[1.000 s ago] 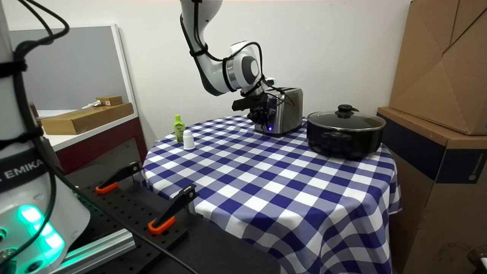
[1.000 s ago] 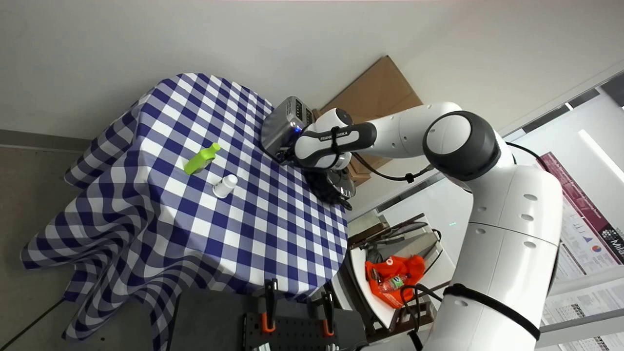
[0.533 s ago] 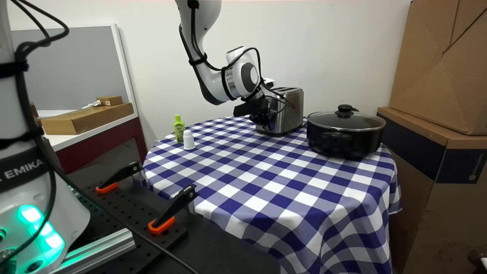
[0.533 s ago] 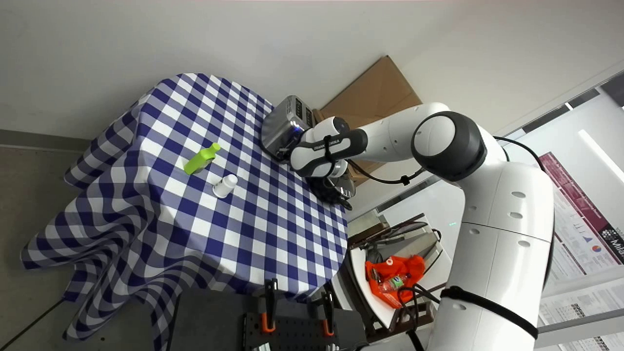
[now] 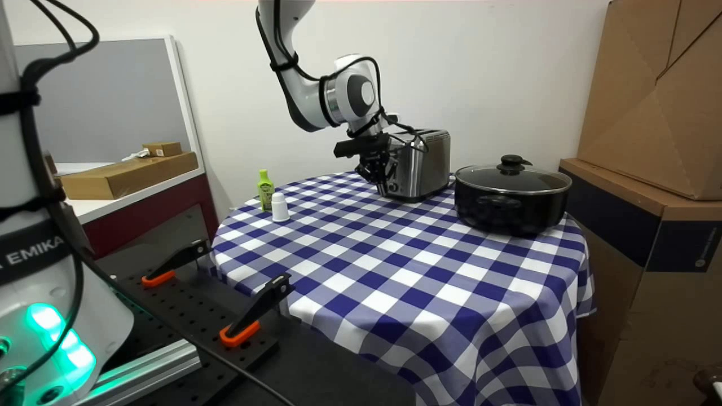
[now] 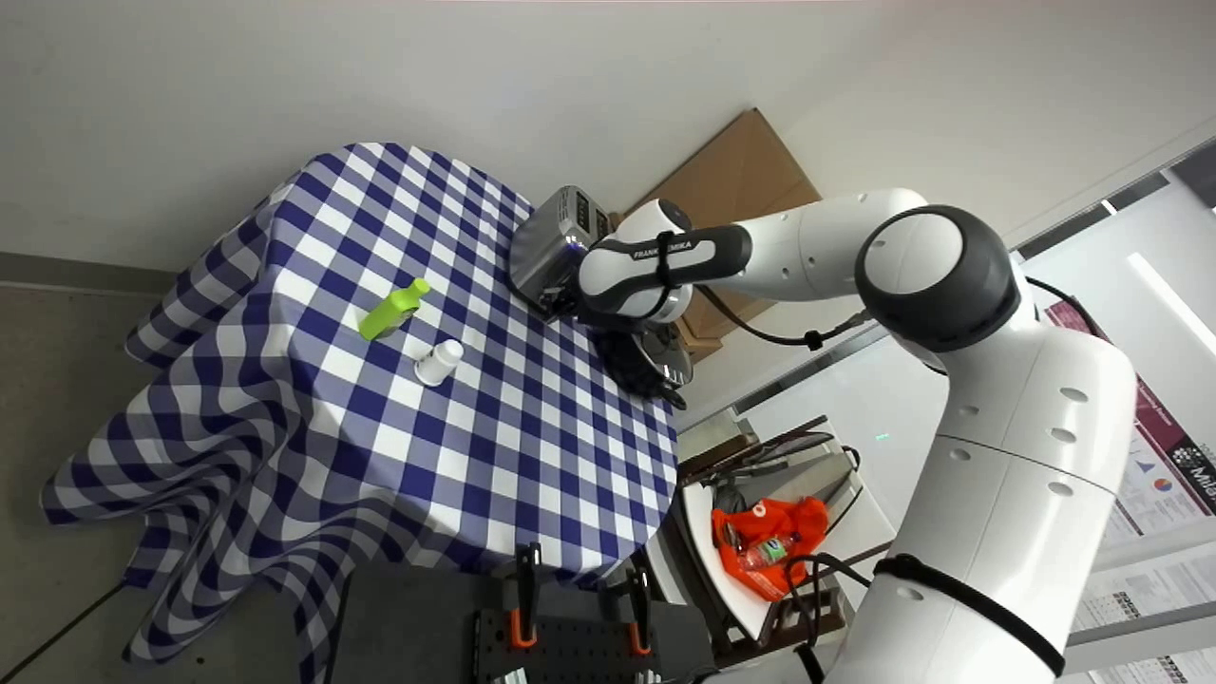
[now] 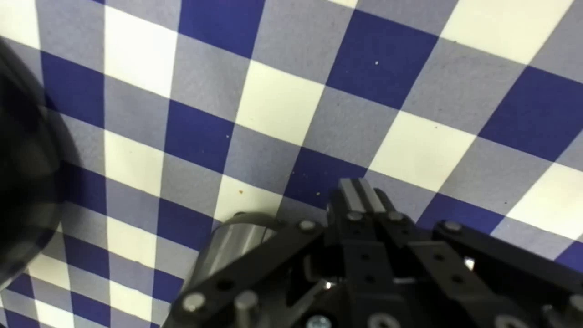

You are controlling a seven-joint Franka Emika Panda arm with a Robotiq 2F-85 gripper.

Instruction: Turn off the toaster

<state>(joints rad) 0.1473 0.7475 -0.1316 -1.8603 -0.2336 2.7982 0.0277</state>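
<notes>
Over the checked desk [image 5: 366, 248], your gripper [image 7: 362, 196], pinched narrow and empty, hangs beside the far toaster [image 5: 427, 163], seemingly off, probably leaving only withdrawal.

On the blue-checked cloth-covered tabletop [image 5: 389, 270], in an exterior view, a boxy silver metal toaster [image 5: 433, 164] stands left of a round black lidded pot [image 5: 510, 204]; farther left, a white tapered container [image 5: 280, 207] sits before a green bottle [image 5: 265, 192].

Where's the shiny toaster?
In an exterior view, the silver toaster stands toward the back of the checkered tablecloth, partly behind the gripper and left of the black pot.
</notes>
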